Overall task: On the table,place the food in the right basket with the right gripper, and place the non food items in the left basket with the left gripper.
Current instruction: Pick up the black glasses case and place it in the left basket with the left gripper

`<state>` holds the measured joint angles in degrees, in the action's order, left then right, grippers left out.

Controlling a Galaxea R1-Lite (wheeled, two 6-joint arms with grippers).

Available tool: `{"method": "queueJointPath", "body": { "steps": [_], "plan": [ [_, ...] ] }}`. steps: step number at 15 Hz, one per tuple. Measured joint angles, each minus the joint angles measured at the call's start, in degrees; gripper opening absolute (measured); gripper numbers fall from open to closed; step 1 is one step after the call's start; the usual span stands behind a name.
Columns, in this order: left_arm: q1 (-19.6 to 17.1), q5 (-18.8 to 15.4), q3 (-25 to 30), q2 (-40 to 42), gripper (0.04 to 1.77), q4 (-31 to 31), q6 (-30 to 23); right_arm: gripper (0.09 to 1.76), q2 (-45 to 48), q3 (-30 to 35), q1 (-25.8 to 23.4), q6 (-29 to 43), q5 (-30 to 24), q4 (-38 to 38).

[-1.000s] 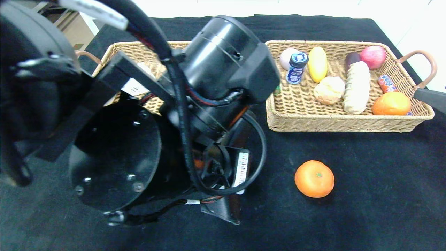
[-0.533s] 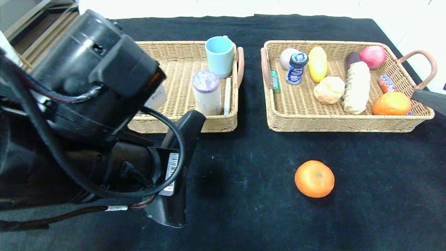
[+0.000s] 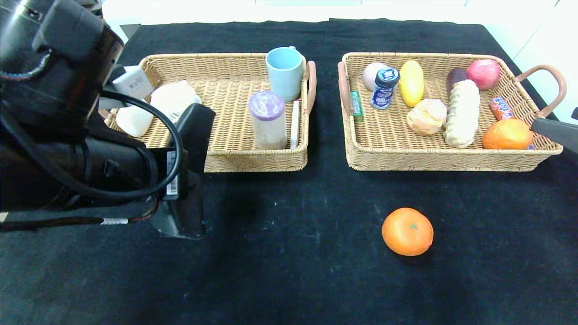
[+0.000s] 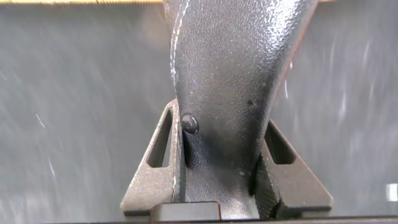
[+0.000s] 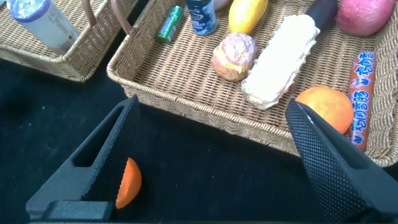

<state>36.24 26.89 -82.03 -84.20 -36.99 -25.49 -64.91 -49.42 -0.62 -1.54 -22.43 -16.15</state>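
My left gripper (image 4: 221,115) is shut on a black pebbled object (image 3: 192,144), which fills the space between its fingers in the left wrist view. It hangs over the table just in front of the left basket (image 3: 253,162), near that basket's front left part. An orange (image 3: 407,231) lies on the black cloth in front of the right basket (image 3: 451,160). My right gripper (image 5: 214,106) is open and empty, above the cloth near that basket's front wall. One of its fingers (image 3: 555,128) shows at the head view's right edge. The orange (image 5: 127,183) sits beside one finger.
The left basket holds a blue cup (image 3: 283,67), a purple-lidded jar (image 3: 267,118) and white items (image 3: 174,97). The right basket holds a second orange (image 3: 506,134), a long bread (image 3: 461,113), a bun (image 3: 426,116), a yellow fruit (image 3: 412,82), an apple (image 3: 483,73) and a blue can (image 3: 384,88).
My left arm has swung to the left with the black object in its grip, uncovering the left basket. The right gripper and the orange on the cloth have stayed put.
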Motion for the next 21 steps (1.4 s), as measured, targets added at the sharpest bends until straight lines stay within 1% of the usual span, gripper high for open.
{"method": "queueJointPath", "body": {
  "steps": [2,3,6,12,15,16,19,21],
  "plan": [
    [-4.66,-1.54,-0.90,-1.41,0.64,4.55,3.45,1.71,0.00,0.02,0.02,0.00,0.00,0.01],
    [-6.42,-2.62,-1.88,-2.40,0.64,6.38,4.39,1.71,0.00,0.02,0.13,-0.02,0.00,0.01],
    [-10.20,-4.82,-5.53,-5.60,0.63,10.31,5.92,1.71,0.00,0.04,0.35,-0.02,0.00,0.00],
    [-12.90,-5.42,-16.35,-11.52,0.62,13.97,6.64,1.71,0.09,0.20,0.40,0.00,-0.02,0.00],
    [-14.40,-6.56,-21.53,-15.58,0.61,14.95,6.73,1.71,0.17,0.22,0.44,0.00,0.00,0.00],
    [-14.71,-6.94,-22.82,-16.87,0.61,15.54,6.89,1.71,0.20,0.22,0.44,-0.02,0.00,-0.07],
    [-15.88,-7.30,-24.77,-20.61,0.60,21.81,9.03,1.71,0.22,0.22,0.44,0.00,0.00,-0.05],
    [-16.76,-7.22,-25.25,-22.53,0.60,22.71,9.81,1.71,0.22,0.22,0.44,-0.02,0.00,-0.07]
  ]
}}
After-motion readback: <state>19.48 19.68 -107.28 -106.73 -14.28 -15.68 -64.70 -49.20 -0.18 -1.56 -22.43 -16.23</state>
